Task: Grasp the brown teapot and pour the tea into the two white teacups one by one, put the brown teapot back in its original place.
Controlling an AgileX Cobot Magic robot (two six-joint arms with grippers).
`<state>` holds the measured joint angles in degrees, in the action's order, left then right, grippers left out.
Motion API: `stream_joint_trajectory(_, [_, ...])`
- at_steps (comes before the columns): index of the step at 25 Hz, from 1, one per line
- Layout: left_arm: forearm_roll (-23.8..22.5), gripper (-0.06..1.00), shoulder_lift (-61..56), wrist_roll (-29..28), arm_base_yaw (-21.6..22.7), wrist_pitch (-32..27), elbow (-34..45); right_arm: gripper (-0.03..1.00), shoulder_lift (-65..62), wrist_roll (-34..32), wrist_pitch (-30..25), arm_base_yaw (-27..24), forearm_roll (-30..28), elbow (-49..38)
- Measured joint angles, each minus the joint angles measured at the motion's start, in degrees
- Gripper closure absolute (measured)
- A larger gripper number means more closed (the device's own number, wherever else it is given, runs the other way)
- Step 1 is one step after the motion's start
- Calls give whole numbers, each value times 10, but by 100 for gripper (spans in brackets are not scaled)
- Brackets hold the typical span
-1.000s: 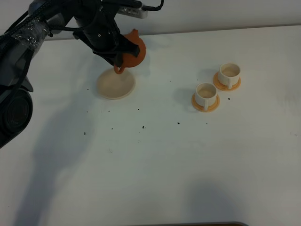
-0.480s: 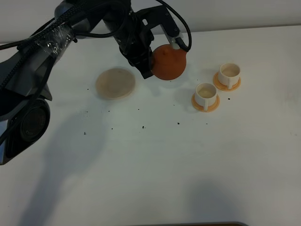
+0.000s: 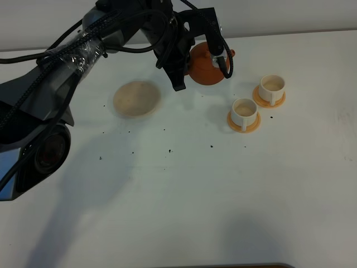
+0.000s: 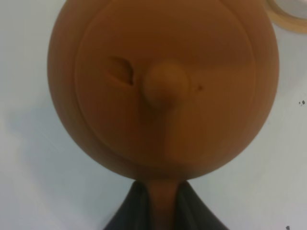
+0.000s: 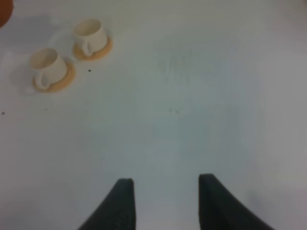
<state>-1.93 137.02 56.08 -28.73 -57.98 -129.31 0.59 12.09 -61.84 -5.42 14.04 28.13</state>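
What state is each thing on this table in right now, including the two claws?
brown teapot: held in the air, lid on, not over a cup.
left gripper: shut on the teapot's handle.
right gripper: open, holding nothing.
front teacup: upright on its saucer; contents unclear.
back teacup: upright on its saucer; contents unclear.
coaster: lying flat, nothing on it.
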Motion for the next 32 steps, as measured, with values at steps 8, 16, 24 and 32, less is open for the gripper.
stream_joint_trajectory(8, [2,84,12,4,0,28,-1,66,0,0,0,0,0,0])
stream_joint_trajectory(16, [-4,84,59,31,0,100,-1,66,0,0,0,0,0,0])
stream_joint_trajectory(24, [-10,84,63,67,-8,167,-1,66,0,0,0,0,0,0])
stream_joint_trajectory(32, [-11,84,89,114,-36,251,-1,66,0,0,0,0,0,0])
